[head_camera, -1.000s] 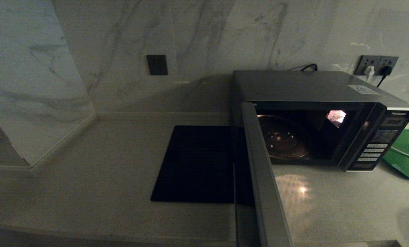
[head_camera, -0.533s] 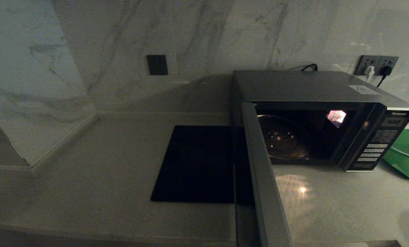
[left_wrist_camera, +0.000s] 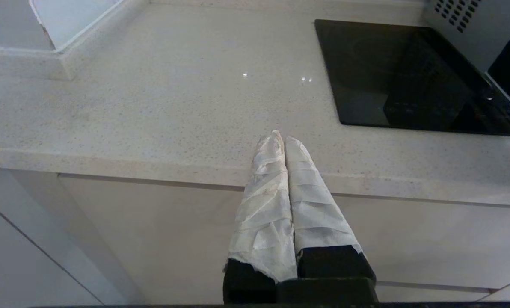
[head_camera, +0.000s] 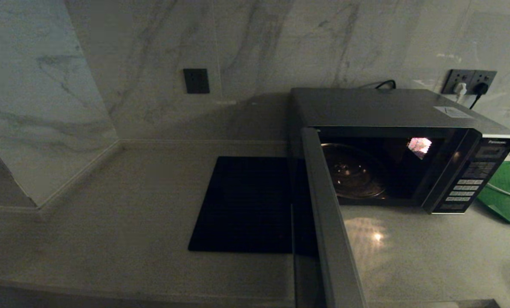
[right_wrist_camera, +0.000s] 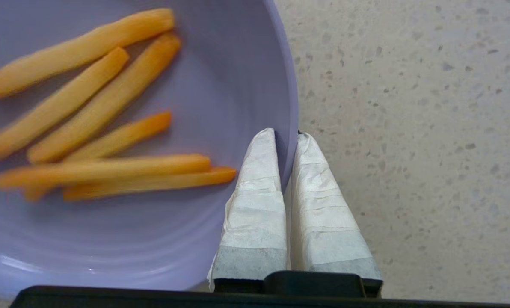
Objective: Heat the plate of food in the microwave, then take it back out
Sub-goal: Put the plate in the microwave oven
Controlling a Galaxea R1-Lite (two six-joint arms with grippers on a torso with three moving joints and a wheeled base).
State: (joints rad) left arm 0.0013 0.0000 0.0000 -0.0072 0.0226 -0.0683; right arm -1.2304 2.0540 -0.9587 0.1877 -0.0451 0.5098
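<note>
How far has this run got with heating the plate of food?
Done: the microwave door stands open, its glass turntable bare. In hand: the right gripper is shut on the rim of the plate of food, over the countertop. Left: loading, closing, heating, taking it out. The left gripper hangs shut at the counter's edge.

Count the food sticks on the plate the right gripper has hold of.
6 at least on the plate of food: three slanting together at the far side, one short in the middle, two stacked nearest the right gripper. More may lie past the frame edge.
</note>
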